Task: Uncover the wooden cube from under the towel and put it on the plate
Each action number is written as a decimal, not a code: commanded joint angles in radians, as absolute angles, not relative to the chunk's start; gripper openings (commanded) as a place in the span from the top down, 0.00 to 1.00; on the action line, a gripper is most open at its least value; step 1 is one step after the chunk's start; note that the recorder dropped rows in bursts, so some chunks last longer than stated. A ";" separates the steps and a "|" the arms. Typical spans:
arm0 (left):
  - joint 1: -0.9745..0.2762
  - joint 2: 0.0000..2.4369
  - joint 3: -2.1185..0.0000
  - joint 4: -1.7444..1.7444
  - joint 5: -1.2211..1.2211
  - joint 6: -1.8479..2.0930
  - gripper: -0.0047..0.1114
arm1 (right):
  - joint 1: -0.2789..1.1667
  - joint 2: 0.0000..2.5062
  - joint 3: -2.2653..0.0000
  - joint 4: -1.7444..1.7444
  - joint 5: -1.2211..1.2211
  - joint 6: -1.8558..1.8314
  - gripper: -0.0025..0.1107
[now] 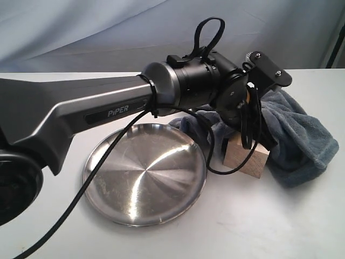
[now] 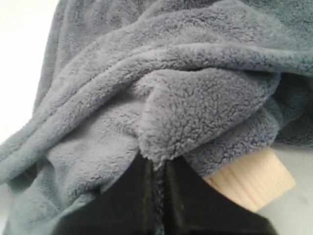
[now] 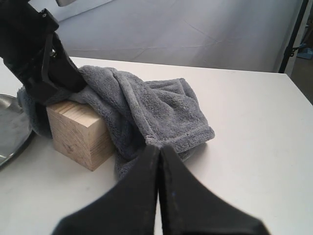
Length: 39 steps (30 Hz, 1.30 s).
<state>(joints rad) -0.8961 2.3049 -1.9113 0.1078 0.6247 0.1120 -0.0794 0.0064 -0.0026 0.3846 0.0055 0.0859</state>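
Note:
The blue-grey towel (image 1: 302, 135) lies bunched over the far side of the wooden cube (image 1: 247, 159), whose front and one side show. My left gripper (image 1: 253, 135) is shut on a fold of the towel (image 2: 171, 88) just above the cube (image 2: 252, 183); fleece fills the gap at the left gripper's tips (image 2: 158, 164). The steel plate (image 1: 145, 178) lies bare, left of the cube. My right gripper (image 3: 160, 147) is shut on nothing, well above the table near the towel's hem (image 3: 195, 132). From there the cube (image 3: 78, 132), the left gripper (image 3: 54, 68) and the plate's rim (image 3: 12, 129) show.
The left arm (image 1: 97, 108) stretches from the left across the plate. A black cable (image 1: 97, 172) hangs from it over the plate's left rim. A grey backdrop (image 1: 108, 32) closes the far side. A dark stand (image 3: 293, 34) rises beyond the table's edge.

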 commanded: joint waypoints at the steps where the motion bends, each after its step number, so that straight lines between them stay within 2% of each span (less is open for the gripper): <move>1: -0.895 2.281 -1.917 0.232 0.527 0.113 0.96 | -0.079 0.000 0.000 0.390 0.017 0.090 0.95; 7: -0.895 2.283 -1.948 0.336 0.307 0.113 0.96 | -0.079 0.000 0.000 0.390 0.017 0.090 0.95; 17: -0.858 2.313 -1.955 0.498 0.149 0.113 0.96 | -0.079 0.000 0.000 0.390 0.017 0.090 0.95; 23: -0.796 2.388 -2.055 0.483 0.147 0.107 0.96 | -0.079 0.000 0.000 0.390 0.017 0.090 0.95; 31: -0.776 2.527 -2.198 0.483 0.141 0.107 0.96 | -0.079 0.000 0.000 0.390 0.017 0.090 0.95; 36: -0.776 2.603 -2.228 0.483 0.144 0.107 0.93 | -0.079 0.000 0.000 0.390 0.017 0.090 0.95; 39: -0.776 2.631 -2.246 0.483 0.225 0.101 0.87 | -0.079 0.000 0.000 0.390 0.017 0.090 0.95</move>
<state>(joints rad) -0.7792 2.6132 -2.2250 0.4875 0.1707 0.1143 -0.0794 0.0064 -0.0026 0.3846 0.0055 0.0859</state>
